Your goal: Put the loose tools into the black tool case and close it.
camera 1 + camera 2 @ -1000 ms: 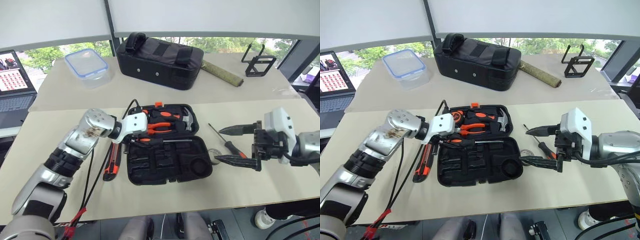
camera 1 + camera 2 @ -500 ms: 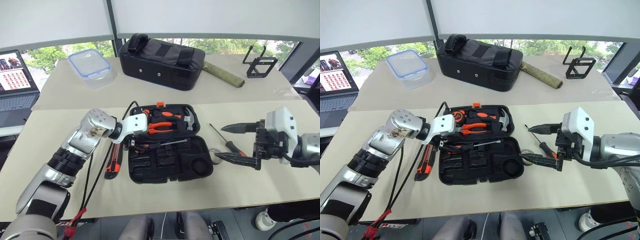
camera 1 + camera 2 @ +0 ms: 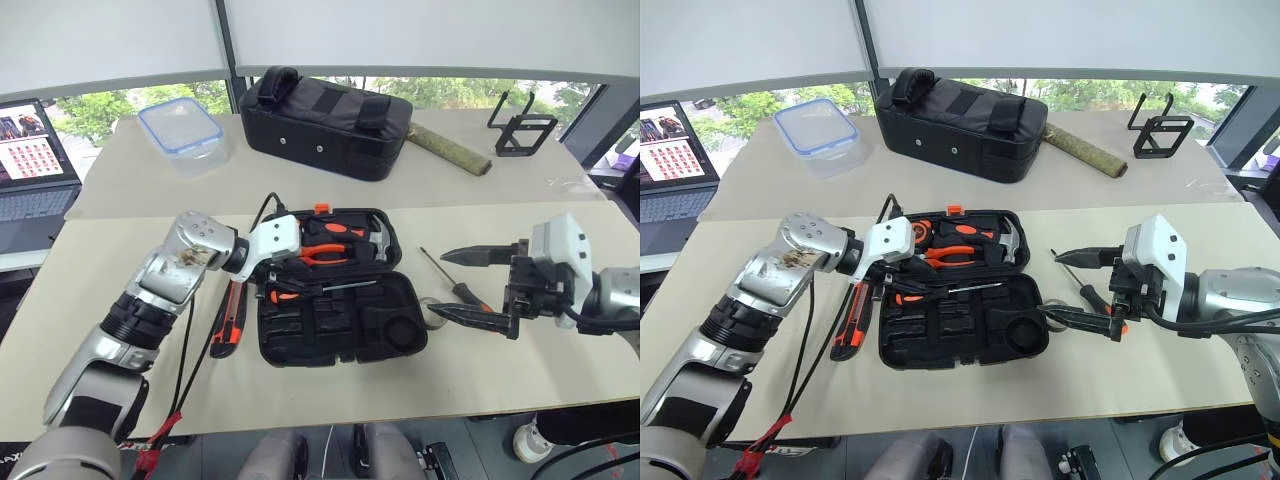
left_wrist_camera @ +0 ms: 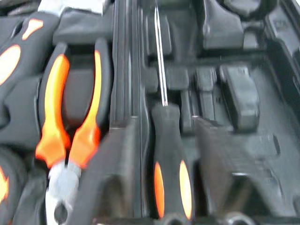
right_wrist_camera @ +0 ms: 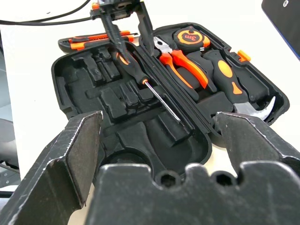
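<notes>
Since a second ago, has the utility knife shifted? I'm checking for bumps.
No. The utility knife lies as before, alongside the left wall of the black tool case.

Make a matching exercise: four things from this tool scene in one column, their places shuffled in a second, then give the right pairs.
Things:
1. utility knife
2. pliers
3. clear container
4. right gripper

Places:
A. on the far table beside the black bag
B. in the tool case, far half
C. above a loose screwdriver
D. on the table left of the case

Pairs: 1-D, 2-B, 3-A, 4-C
</notes>
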You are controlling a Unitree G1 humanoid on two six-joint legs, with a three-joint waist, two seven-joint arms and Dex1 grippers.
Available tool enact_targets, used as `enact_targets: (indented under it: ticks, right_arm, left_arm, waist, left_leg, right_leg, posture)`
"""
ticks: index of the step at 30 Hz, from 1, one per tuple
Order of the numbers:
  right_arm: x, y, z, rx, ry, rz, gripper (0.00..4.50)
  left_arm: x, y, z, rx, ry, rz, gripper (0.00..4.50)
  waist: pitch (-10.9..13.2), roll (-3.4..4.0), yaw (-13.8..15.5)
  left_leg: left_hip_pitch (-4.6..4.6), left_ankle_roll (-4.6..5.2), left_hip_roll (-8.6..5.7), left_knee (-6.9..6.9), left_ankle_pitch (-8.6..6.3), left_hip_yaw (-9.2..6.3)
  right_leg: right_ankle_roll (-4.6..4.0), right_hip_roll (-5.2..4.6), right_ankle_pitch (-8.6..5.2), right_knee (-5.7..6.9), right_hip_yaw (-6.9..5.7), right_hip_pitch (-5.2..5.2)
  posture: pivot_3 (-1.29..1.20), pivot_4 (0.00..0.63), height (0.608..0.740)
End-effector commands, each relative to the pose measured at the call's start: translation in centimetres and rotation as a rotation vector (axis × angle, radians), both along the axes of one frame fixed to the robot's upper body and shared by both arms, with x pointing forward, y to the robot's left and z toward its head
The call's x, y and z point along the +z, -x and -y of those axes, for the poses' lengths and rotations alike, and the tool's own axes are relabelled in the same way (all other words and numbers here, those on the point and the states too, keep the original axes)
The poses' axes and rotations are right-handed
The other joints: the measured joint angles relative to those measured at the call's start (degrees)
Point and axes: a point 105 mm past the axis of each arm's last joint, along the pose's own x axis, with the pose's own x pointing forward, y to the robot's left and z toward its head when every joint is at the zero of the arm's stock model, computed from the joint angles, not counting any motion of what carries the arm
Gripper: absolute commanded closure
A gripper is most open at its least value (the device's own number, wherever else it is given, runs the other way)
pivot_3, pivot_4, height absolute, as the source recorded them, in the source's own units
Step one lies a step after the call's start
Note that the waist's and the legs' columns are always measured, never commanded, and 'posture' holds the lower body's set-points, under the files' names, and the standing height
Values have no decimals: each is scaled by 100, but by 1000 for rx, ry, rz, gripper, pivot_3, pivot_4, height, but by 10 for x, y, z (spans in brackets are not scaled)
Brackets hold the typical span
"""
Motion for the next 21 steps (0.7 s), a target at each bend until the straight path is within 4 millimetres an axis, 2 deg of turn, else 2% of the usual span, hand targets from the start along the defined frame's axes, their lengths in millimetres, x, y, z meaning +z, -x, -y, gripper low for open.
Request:
enact_targets:
  ticks: [1,2,9,13,14,17,20,21]
  right_arm:
    - [9,0,4,-15,1,52,0]
    - [9,0,5,-20,-1,51,0]
    - [7,1,10,-55,-11,40,0]
    - [-6,-1,20,-132,16,27,0]
    - [-10,-2,26,-177,19,16,0]
    - [-23,-6,47,-348,10,-12,0]
    - [-40,-4,61,-478,-10,-61,0]
    - [-45,-4,64,-504,-16,-75,0]
  left_arm:
    - [1,-4,10,-18,-12,43,4234]
    - [-4,-4,11,-24,-32,45,4471]
    - [-39,-8,8,-35,-177,87,4471]
    - [-46,-9,8,-47,-178,100,4471]
    - [-42,-9,8,-45,-158,100,4471]
    - [-10,-6,4,-9,-1,49,4471]
    - [22,6,-9,-10,151,-28,3766]
    - [30,11,-13,-24,190,-50,3398]
  waist:
    - [0,0,1]
    - [0,0,1]
    - [-4,1,26]
    - [-22,1,73]
    - [-26,0,92]
    - [-27,1,109]
    - [-25,-1,56]
    - [-25,-1,39]
  left_leg:
    - [0,0,0,0,0,0]
    - [0,0,0,0,0,0]
    - [4,0,0,0,0,0]
    - [23,2,0,0,-1,0]
    - [27,4,0,-1,-2,0]
    - [27,8,0,0,-5,3]
    - [16,7,0,0,-4,7]
    - [9,4,0,0,-3,7]
  right_leg:
    - [0,0,0,0,0,0]
    - [0,0,0,0,0,0]
    - [0,-2,0,-1,2,5]
    - [1,-4,1,-2,4,24]
    - [1,-4,1,-2,4,28]
    - [1,-3,1,5,9,24]
    - [1,0,0,34,14,-1]
    - [0,0,0,45,15,-13]
  posture:
    - [0,150,714]
    - [0,150,714]
    - [0,150,714]
    - [0,150,714]
    - [0,150,714]
    - [0,150,714]
    - [0,150,714]
    - [0,150,714]
